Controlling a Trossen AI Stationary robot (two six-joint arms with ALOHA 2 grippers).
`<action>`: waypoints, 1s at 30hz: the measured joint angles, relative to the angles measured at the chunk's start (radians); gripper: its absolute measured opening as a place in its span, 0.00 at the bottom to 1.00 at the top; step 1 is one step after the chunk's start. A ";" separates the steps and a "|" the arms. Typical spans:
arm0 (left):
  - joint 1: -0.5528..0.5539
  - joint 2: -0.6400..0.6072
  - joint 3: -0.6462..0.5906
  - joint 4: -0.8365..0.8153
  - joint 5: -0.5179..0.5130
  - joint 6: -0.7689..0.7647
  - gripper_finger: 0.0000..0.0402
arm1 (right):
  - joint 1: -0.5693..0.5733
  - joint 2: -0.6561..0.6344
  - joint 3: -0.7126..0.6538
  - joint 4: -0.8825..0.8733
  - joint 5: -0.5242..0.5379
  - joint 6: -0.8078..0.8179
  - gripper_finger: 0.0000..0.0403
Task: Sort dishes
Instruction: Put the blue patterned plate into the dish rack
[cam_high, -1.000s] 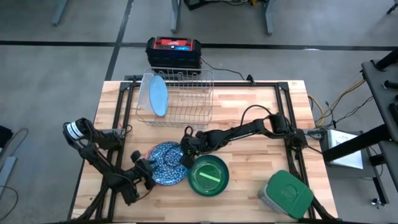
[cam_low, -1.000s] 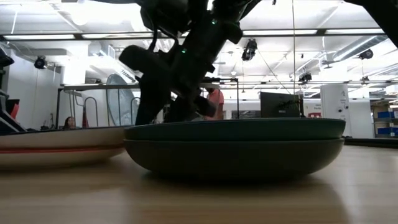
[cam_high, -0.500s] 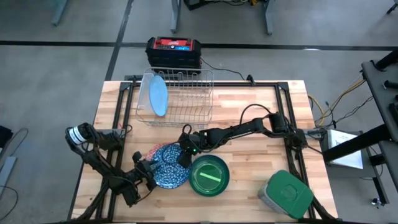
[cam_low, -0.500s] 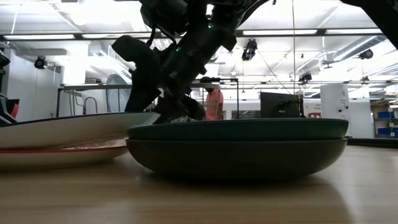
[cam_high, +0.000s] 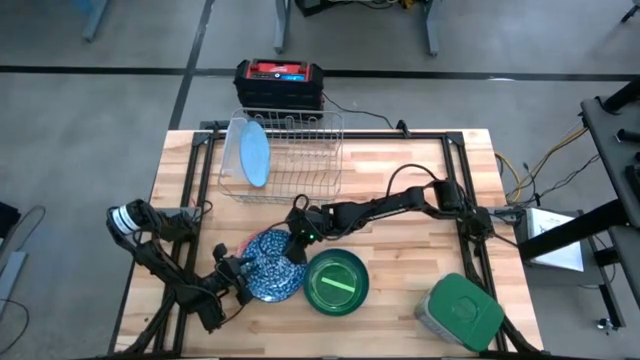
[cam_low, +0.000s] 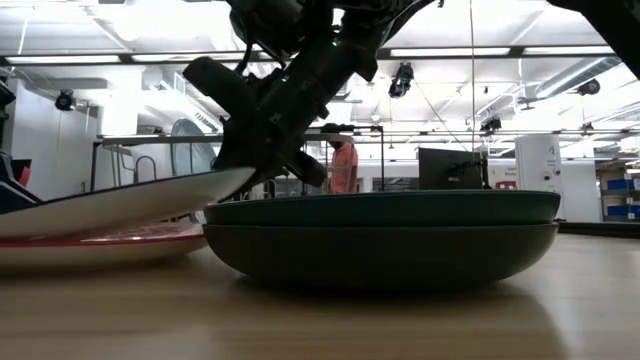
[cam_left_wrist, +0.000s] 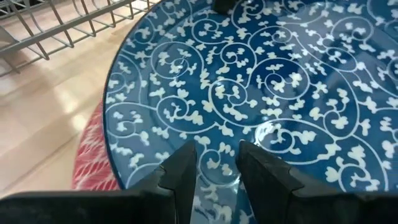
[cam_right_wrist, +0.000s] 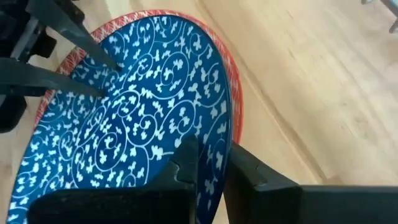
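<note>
I see the blue patterned plate (cam_high: 270, 265) near the front of the table (cam_high: 400, 180), left of centre, lying on a reddish plate (cam_high: 243, 245) whose rim peeks out at about 10 o'clock from it. In the low view the blue plate's rim at 3 o'clock is tipped up off the reddish one. The right gripper (cam_high: 297, 243) is at that raised rim, at roughly 2 o'clock on the plate, and my right wrist view shows its two dark fingers (cam_right_wrist: 186, 163) pinched on the plate's edge, one on top and one below. The left gripper (cam_high: 243, 277) is at the plate's opposite edge, around 8 o'clock; from its wrist view I see both fingers (cam_left_wrist: 180, 171) lying over the patterned face with a narrow gap between them, and I cannot tell whether they grip the rim.

Just beside the blue plate at 4 o'clock sits the dark green bowl (cam_high: 336, 282), apart from both grippers. At 12 o'clock, toward the table's back edge, stands the wire rack (cam_high: 295, 160) with a light blue plate (cam_high: 254, 155) upright in its left end. At the front right corner is the grey container with a green lid (cam_high: 460, 312). Behind the table, on the floor, rests a black and red box (cam_high: 279, 82).
</note>
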 joint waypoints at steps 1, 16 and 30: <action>0.000 0.000 0.004 -0.004 0.000 0.000 0.29 | -0.001 0.000 0.000 -0.001 0.000 -0.003 0.06; -0.027 -0.125 0.055 -0.133 0.038 0.045 0.29 | 0.003 -0.057 0.001 -0.012 0.013 -0.110 0.01; -0.030 -0.250 0.054 -0.193 0.074 0.056 0.29 | 0.007 -0.088 -0.002 -0.015 0.046 -0.157 0.01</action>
